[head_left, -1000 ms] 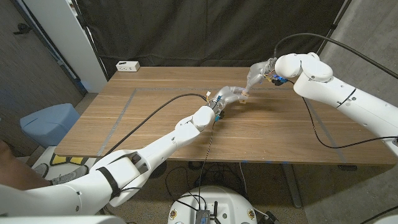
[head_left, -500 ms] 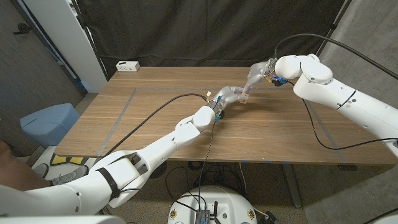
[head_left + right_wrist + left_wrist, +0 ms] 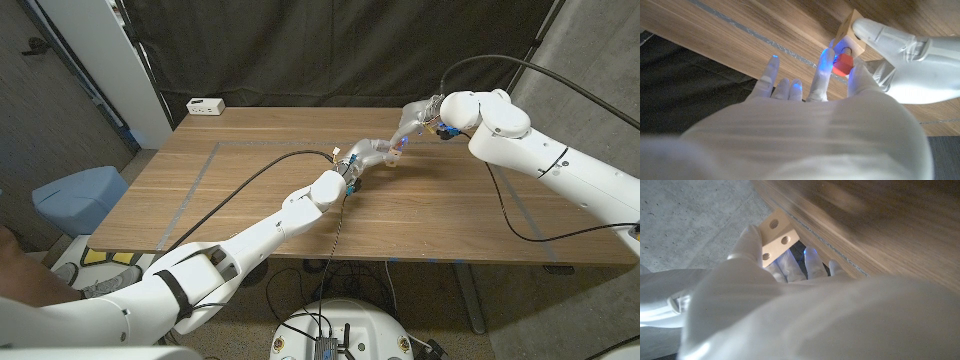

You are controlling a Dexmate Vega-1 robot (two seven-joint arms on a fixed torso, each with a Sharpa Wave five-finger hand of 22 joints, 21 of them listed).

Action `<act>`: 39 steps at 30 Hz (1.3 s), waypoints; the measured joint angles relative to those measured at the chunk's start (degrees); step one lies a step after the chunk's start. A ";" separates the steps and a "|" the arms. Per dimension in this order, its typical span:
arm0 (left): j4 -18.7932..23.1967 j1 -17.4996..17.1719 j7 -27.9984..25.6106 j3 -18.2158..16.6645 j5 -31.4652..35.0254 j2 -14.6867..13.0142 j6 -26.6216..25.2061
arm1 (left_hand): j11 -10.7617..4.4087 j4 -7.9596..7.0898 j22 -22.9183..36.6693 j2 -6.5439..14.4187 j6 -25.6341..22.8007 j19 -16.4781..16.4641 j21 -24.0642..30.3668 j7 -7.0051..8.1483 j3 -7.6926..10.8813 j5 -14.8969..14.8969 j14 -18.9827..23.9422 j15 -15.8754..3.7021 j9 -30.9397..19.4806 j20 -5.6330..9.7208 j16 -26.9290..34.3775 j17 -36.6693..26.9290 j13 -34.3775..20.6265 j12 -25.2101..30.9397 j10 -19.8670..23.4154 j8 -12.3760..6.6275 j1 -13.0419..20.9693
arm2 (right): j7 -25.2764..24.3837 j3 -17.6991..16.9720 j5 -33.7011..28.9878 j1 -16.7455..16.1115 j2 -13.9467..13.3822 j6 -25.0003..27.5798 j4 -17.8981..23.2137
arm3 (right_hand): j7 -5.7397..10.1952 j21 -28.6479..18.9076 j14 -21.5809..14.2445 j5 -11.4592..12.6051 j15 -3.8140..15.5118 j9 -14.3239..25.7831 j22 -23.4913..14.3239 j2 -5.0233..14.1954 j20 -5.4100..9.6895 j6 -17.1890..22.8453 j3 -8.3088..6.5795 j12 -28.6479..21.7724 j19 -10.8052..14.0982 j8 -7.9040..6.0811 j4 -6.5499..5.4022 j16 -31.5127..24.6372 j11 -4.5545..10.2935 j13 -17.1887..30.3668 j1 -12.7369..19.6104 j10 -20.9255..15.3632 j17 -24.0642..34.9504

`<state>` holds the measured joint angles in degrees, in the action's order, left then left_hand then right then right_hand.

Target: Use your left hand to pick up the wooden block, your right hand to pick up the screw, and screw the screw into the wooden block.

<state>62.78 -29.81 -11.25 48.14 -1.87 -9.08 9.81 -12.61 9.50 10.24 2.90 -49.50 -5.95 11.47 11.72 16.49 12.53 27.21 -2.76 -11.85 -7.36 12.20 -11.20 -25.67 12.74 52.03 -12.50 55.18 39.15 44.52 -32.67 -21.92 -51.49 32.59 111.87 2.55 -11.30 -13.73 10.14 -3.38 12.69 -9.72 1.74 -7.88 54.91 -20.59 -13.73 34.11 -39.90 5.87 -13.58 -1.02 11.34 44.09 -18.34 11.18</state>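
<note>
My left hand [image 3: 372, 152] holds the pale wooden block [image 3: 776, 235] above the table's far middle; three round holes show across two faces of the block. The block [image 3: 850, 31] meets my right hand [image 3: 413, 122], which pinches the red-headed screw [image 3: 842, 64] between thumb and a finger, its tip at a hole in the block. In the head view the block [image 3: 394, 153] is a small tan shape between the two hands. The left hand [image 3: 790, 305] wraps the block from below; the right hand [image 3: 815, 120] has its other fingers spread.
The wooden table [image 3: 250, 190] carries grey tape lines [image 3: 195, 180]. A white power strip [image 3: 206, 105] lies at its far left corner. A black curtain hangs behind. Black cables trail along both arms. A blue bin [image 3: 78, 195] stands on the floor at left.
My right hand has closed a little. The left hand and block stay put.
</note>
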 measured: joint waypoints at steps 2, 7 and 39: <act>0.00 0.00 -0.03 0.02 0.03 0.00 0.00 | 0.07 0.00 0.00 0.00 0.00 0.00 0.00 0.00 0.00 0.00 0.00 0.00 0.00 0.00 0.00 0.00 0.00 0.00 -0.11 0.00 0.00 | 0.02 0.09 -0.26 0.00 0.06 0.15 0.00 | -0.09 0.00 -0.28 0.00 0.28 -0.18 0.00 -0.15 0.03 0.71 0.00 -0.07 0.03 -0.05 0.00 0.00 0.20 -0.17 -0.45 -0.63 0.00; 0.00 0.00 -0.12 0.05 0.09 0.01 -0.06 | 0.01 0.00 0.00 0.00 0.00 -0.02 0.00 0.00 0.00 0.26 0.00 0.00 0.00 -0.02 0.00 0.00 0.00 0.00 -0.19 0.18 0.00 | 0.04 0.28 -0.85 0.00 0.26 0.31 -0.02 | 0.09 0.00 -1.03 0.00 1.03 -0.69 0.00 -0.02 0.20 2.56 0.23 -0.07 0.19 -0.42 -0.23 -0.22 0.71 -0.17 -1.36 -1.74 0.00; -0.26 -0.12 -0.39 0.01 0.11 0.01 -0.20 | 0.32 0.38 0.00 0.92 0.02 -0.21 0.00 -0.02 0.39 0.06 0.00 0.00 -0.01 -0.21 0.00 -0.01 0.00 -0.70 -0.08 0.11 0.90 | -1.23 0.78 -3.61 -0.36 1.65 -0.17 -1.06 | 0.13 0.00 -4.30 0.28 3.07 -2.30 0.00 0.12 0.81 11.73 2.97 0.26 1.23 -0.60 -1.63 -0.22 2.76 -0.42 -7.40 -6.65 -0.25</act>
<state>62.52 -29.94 -11.64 48.14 -1.76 -9.07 9.61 -12.29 9.88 10.24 3.82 -49.48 -6.16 11.47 11.70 16.88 12.59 27.21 -2.76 -11.86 -7.57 12.20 -11.21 -25.67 12.04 51.95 -12.39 56.08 37.91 45.30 -36.27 -22.29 -49.83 32.42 110.81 2.68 -11.31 -18.03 10.41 -0.31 10.38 -9.72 1.87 -7.07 66.64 -17.62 -13.48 35.34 -40.49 4.24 -13.80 1.73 10.92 36.69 -24.99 10.92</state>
